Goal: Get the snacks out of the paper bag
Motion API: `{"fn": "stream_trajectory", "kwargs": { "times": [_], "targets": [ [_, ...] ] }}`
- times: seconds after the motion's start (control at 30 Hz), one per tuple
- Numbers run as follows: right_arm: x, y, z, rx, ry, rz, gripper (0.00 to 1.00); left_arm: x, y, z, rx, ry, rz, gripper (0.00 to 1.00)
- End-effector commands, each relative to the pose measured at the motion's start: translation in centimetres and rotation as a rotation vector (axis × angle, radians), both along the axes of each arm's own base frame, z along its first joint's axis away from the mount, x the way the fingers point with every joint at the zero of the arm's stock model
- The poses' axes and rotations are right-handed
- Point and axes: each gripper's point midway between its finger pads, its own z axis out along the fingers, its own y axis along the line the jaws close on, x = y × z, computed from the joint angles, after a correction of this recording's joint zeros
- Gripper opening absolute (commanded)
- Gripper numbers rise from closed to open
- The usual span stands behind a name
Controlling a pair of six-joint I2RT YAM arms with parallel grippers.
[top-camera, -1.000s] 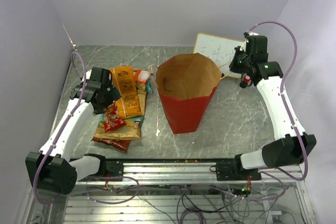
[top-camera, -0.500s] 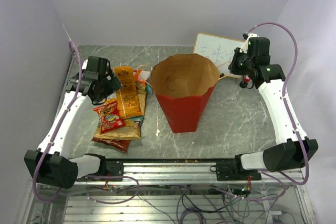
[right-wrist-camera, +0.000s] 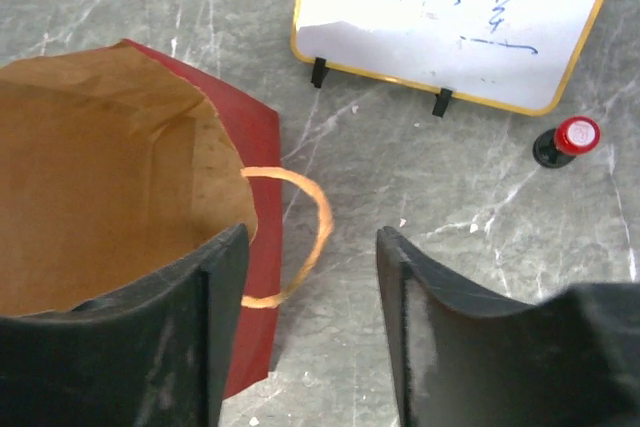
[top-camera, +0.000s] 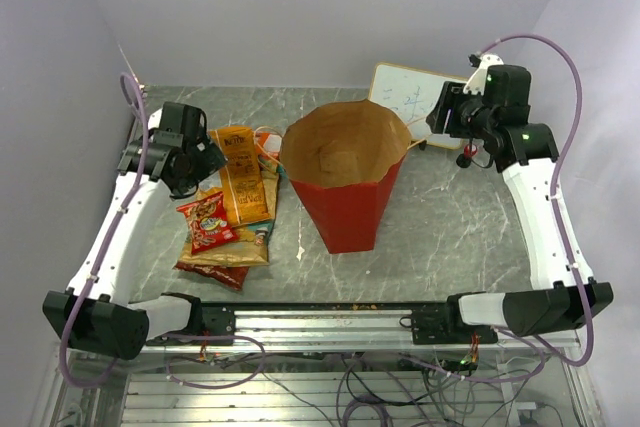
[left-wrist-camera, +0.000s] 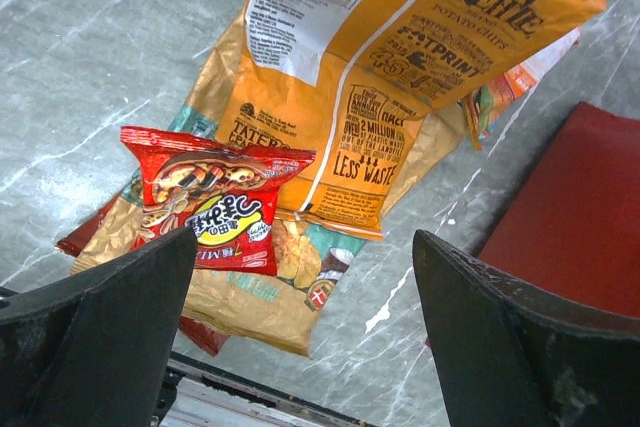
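Seemingly near the finish: the paper bag (top-camera: 345,212) stands upright in the middle of the bench (top-camera: 450,237), mouth open, held by neither arm; no packet shows inside from overhead, tho the bottom is shaded; the snacks (top-camera: 228,222) lie heaped toward the left edge, just beside the bag, w/ an orange chip bag (left-wrist-camera: 400,77) on top and a small red packet (left-wrist-camera: 210,207) over a tan-brown chip bag (left-wrist-camera: 250,297); the left gripper (left-wrist-camera: 303,267) hangs over the heap, jaws at full spread, empty; the right gripper (right-wrist-camera: 310,247) hovers by the bag's far-right rim, jaws partly apart, gripping nothing, the cord handle (right-wrist-camera: 326,219) looped beneath them. Risks, as judged: the bag looks light and is unsteadied, so a jaw catching that cord or brushing the rim could topple it; the right arm works close to the whiteboard (right-wrist-camera: 460,17) and red-capped small bottle near the far-right corner, and a wide swing might knock either over; a low pass by the left jaws could scatter the stacked packets.
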Motion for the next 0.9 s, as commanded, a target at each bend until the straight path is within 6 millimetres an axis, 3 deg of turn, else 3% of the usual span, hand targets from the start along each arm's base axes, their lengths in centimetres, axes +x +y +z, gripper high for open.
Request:
{"fn": "stream_trajectory", "kwargs": {
  "times": [0.0, 0.13, 0.23, 0.3, 0.4, 0.57, 0.7, 0.87],
  "targets": [
    [-1.0, 0.8, 4.1, 0.034, -0.116, 0.056, 0.61, -0.4, 1.4, 2.5, 0.029, -0.049, 0.071, 1.00],
    [-1.5, 1.2, 7.2, 0.112, -0.190, 0.035, 0.99, 0.2, 1.6, 5.1, 0.040, -0.119, 0.057, 0.99],
    [-2.6, 3.0, 10.4, 0.190, -0.243, 0.118, 1.00, 1.5, 1.3, 9.4, 0.042, -0.237, 0.014, 0.99],
    [-3.9, 4.1, 12.6, 0.192, -0.276, 0.212, 1.00, 2.5, 0.6, 14.0, 0.026, -0.362, -0.044, 0.99],
    [-5.7, 3.4, 15.3, 0.197, -0.313, 0.177, 1.00, 2.8, -1.1, 20.1, -0.009, -0.540, -0.165, 0.99],
    [-9.2, 2.1, 18.7, 0.225, -0.416, 0.113, 1.00, 0.5, -1.5, 29.2, -0.012, -0.878, -0.242, 0.99],
    [-11.0, 0.9, 20.8, 0.254, -0.449, 0.034, 1.00, -1.3, -0.5, 33.4, 0.056, -1.017, -0.239, 0.99],
    [-10.9, -0.4, 20.2, 0.253, -0.402, -0.058, 1.00, -1.8, -0.1, 34.4, 0.109, -1.019, -0.254, 0.99]
  ]
}}
